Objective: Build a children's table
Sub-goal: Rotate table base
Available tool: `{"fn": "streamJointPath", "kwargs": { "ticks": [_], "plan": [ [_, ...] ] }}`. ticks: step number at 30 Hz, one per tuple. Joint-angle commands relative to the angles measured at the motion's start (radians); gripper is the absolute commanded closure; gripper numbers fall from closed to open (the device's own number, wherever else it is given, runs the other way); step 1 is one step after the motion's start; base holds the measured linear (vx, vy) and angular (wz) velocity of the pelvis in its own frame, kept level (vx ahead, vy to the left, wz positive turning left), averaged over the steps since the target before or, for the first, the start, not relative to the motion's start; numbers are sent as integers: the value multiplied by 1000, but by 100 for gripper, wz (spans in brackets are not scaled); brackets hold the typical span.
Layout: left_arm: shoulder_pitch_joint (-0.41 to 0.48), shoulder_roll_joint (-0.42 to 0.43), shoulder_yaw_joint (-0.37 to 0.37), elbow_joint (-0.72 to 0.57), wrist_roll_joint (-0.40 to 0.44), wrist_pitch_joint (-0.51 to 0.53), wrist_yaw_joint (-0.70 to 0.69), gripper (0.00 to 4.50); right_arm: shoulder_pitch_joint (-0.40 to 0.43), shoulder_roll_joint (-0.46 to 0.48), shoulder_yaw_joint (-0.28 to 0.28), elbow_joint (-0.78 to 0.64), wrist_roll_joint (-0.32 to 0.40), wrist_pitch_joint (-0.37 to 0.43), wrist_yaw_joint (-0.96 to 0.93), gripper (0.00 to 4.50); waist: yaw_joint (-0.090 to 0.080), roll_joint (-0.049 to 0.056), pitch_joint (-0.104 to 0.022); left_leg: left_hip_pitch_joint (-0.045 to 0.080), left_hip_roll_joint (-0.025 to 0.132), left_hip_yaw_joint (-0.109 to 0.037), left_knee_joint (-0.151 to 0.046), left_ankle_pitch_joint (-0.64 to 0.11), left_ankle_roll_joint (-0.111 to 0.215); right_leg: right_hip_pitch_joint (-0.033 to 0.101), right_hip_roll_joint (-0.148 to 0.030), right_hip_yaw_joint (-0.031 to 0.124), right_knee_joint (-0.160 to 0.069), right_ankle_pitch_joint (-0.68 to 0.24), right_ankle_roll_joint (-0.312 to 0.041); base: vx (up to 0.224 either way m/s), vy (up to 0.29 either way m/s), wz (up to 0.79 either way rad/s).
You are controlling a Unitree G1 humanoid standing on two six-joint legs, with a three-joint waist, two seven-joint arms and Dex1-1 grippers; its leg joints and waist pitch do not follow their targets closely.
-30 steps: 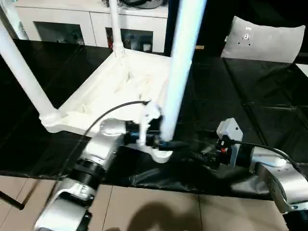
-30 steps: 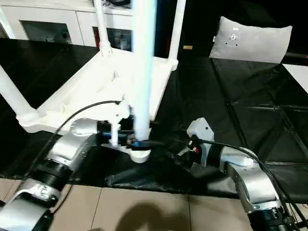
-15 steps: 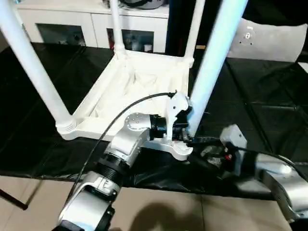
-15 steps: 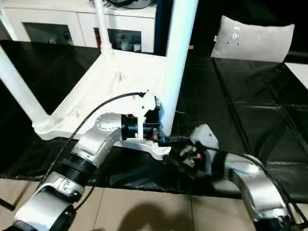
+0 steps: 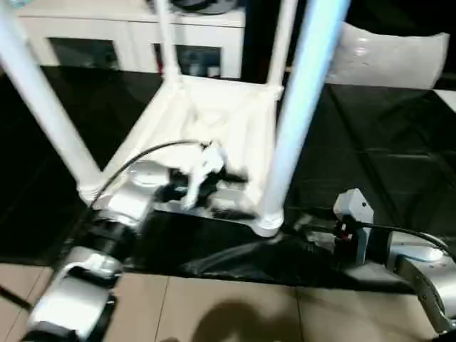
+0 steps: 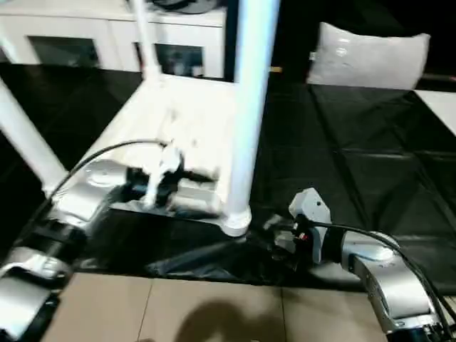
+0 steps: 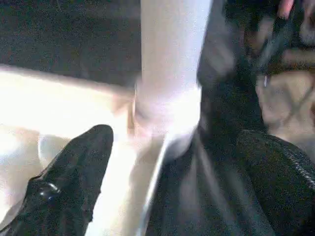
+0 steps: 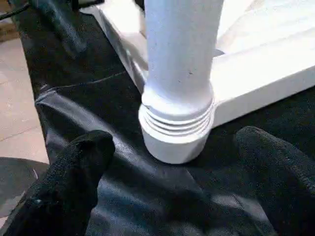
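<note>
A white leg (image 5: 43, 107) is rising at the frame's far left. The left gripper (image 5: 231, 191), jaws standing apart and holding nothing, is hovering over the near rim of the upside-down tabletop (image 5: 214, 121), which is lying at centre on a black sheet (image 5: 370, 135). Just right of centre, the near leg (image 5: 299, 107) is standing in its corner socket (image 8: 176, 130). At lower right, the right gripper (image 8: 172, 196) is resting on the sheet, jaws apart either side of that socket, not touching it. A pillow (image 5: 395, 60) is lying at upper right.
</note>
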Motion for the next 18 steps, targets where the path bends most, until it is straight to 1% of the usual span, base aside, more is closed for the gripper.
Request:
{"fn": "streamJointPath", "kwargs": {
  "ticks": [1, 2, 3, 4, 5, 8, 9, 10, 11, 14, 15, 16, 18],
  "plan": [
    [-25, 9, -28, 57, 56, -78, 14, 33, -9, -7, 6, -17, 4, 11, 5, 0, -2, -10, -66, 8, 59, -18, -68, -77, 99, 54, -83, 47, -65, 14, -263, 0, 0, 0],
    [-39, 14, -39, 96, 81, -121, 27, 44, -12, -6, 10, -16, 5, 13, 7, 0, -2, -11, -65, 9, 55, -17, -65, -79, 104, 53, -83, 47, -70, 3, -256, 0, 0, 0],
    [-58, 11, -44, 143, 101, -155, 35, 51, -16, -6, 15, -19, 9, 21, 9, 0, -1, -14, -66, 7, 56, -18, -66, -76, 102, 55, -85, 47, -68, 4, -255, 0, 0, 0],
    [-58, 11, -44, 143, 101, -155, 35, 60, -16, -6, 15, -19, 9, 21, 9, 0, -1, -12, -65, 8, 56, -18, -66, -77, 100, 55, -86, 47, -70, -6, -253, 0, 0, 0],
    [-72, 6, -43, 168, 106, -165, 26, 70, -19, -9, 22, -22, 13, 33, 19, 0, -1, -14, -65, 7, 56, -17, -66, -77, 99, 55, -85, 47, -70, -10, -253, 0, 0, 0],
    [-88, -4, -44, 199, 110, -180, 25, 89, -21, -14, 26, -28, 21, 52, 30, 0, 1, -14, -65, 8, 58, -17, -67, -82, 92, 54, -87, 48, -68, -19, -261, 0, 0, 0],
    [-96, -8, -46, 215, 113, -190, 21, 99, -21, -16, 27, -29, 23, 60, 33, 0, 1, -14, -65, 7, 57, -17, -66, -77, 95, 54, -86, 47, -68, -15, -262, 0, 0, 0],
    [-103, -14, -46, 229, 114, -197, 20, 110, -20, -17, 27, -31, 25, 67, 35, 0, 0, -18, -65, 7, 57, -16, -65, -75, 97, 55, -86, 48, -68, -9, -263, 0, 0, 0],
    [-115, -24, -45, 255, 116, -212, 19, 118, -19, -19, 28, -33, 29, 73, 39, 0, 2, -16, -65, 7, 57, -16, -65, -73, 99, 55, -88, 48, -68, -9, -264, 0, 0, 0],
    [-158, -57, -39, 343, 133, -261, 26, 127, -16, -23, 32, -40, 31, 78, 38, 0, 5, -18, -67, 7, 55, -15, -63, -62, 104, 56, -86, 47, -68, 6, -264, 0, 0, 0],
    [-173, -63, -48, 369, 149, -281, 36, 142, -13, -24, 33, -44, 30, 78, 37, 0, 5, -19, -67, 5, 56, -17, -63, -55, 108, 58, -88, 47, -67, 18, -265, 0, 0, 0],
    [-182, -70, -49, 384, 154, -288, 42, 161, -11, -24, 33, -47, 28, 79, 37, 0, 5, -20, -68, 5, 56, -17, -63, -51, 111, 58, -87, 47, -65, 27, -265, 0, 0, 0],
    [-191, -78, -47, 397, 155, -292, 46, 165, -8, -23, 32, -50, 27, 80, 37, 0, 7, -21, -68, 4, 56, -18, -62, -46, 119, 59, -90, 47, -64, 43, -266, 0, 0, 0]
  ]
}}
